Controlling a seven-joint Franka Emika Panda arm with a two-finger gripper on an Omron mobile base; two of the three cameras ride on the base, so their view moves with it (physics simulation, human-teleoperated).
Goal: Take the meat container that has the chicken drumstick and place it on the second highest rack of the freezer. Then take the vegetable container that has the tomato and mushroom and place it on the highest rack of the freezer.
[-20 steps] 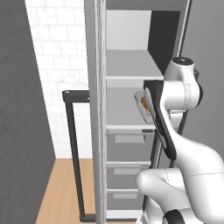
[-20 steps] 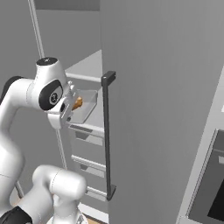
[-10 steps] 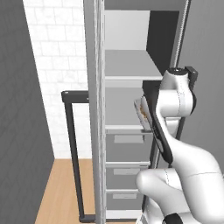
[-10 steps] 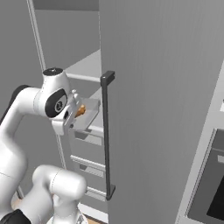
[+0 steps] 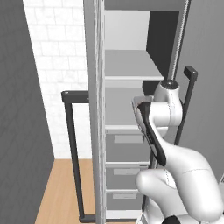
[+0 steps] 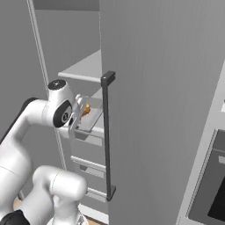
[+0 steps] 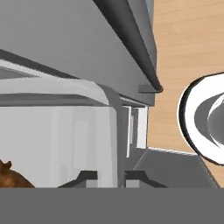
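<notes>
My gripper (image 7: 113, 177) is shut on the rim of the clear meat container (image 7: 65, 140). The chicken drumstick (image 7: 8, 178) lies inside it at the lower left. In the right base view the gripper (image 6: 78, 118) holds the container (image 6: 92, 122), with the drumstick (image 6: 86, 109) in it, at the front of the open freezer (image 6: 154, 88), just above the second highest rack (image 6: 99, 96). The highest rack (image 6: 85, 70) is above it. The left base view shows the gripper (image 5: 141, 109) in front of the second highest rack (image 5: 120, 113). The vegetable container, tomato and mushroom are out of view.
Grey drawers (image 5: 124, 148) sit under the second rack. A long dark bar handle (image 6: 107, 136) runs down the door right beside the hand. Another dark handle (image 5: 72, 153) stands at the left, over a wood floor (image 5: 61, 192). A black-fronted oven (image 6: 211, 189) is at the far right.
The hand has come down from near the upper shelf and moved in toward the second rack, carrying the container with the drumstick. The container now lies flatter.
</notes>
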